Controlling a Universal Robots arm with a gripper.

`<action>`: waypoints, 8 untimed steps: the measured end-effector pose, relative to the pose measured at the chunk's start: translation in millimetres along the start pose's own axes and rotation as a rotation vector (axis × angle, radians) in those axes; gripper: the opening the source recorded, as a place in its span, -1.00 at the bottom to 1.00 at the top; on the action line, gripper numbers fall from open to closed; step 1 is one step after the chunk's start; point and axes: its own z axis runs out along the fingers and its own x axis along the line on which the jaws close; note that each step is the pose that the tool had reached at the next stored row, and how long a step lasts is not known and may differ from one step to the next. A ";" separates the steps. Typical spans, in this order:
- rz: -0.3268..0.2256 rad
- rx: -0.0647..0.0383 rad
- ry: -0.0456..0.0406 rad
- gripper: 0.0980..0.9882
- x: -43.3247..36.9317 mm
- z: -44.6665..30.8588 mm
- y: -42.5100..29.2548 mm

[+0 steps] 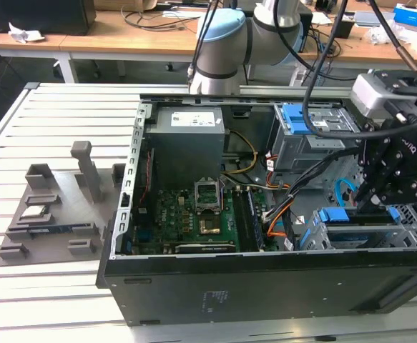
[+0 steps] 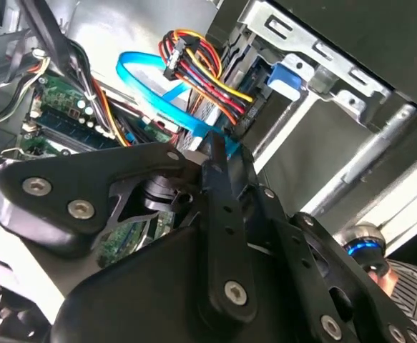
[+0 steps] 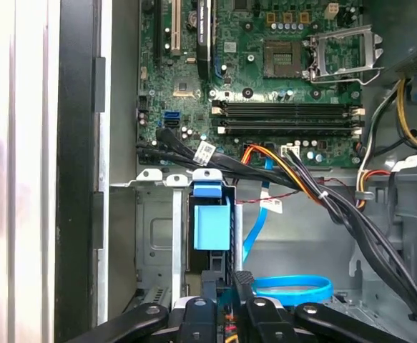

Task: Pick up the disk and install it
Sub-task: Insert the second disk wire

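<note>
Now the pincer [image 1: 371, 202] hangs low inside the case [image 1: 194, 286] over the drive cage [image 1: 365, 236] at about four o'clock in the exterior view, fingers nearly together on the disk [image 1: 358, 216], which stands on edge, long axis along the cage.

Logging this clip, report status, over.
Tool at drive cage. Disk edge-on in cage slot, at tool tip. Blue cable loop close beside tool.

no legible text | power supply [image 1: 188, 121] white label: print too small to read | cable tags [image 3: 204, 152]: print unreadable
</note>
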 end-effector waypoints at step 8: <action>-0.001 0.000 0.0001 -0.98 -2.4 -32.1 1.4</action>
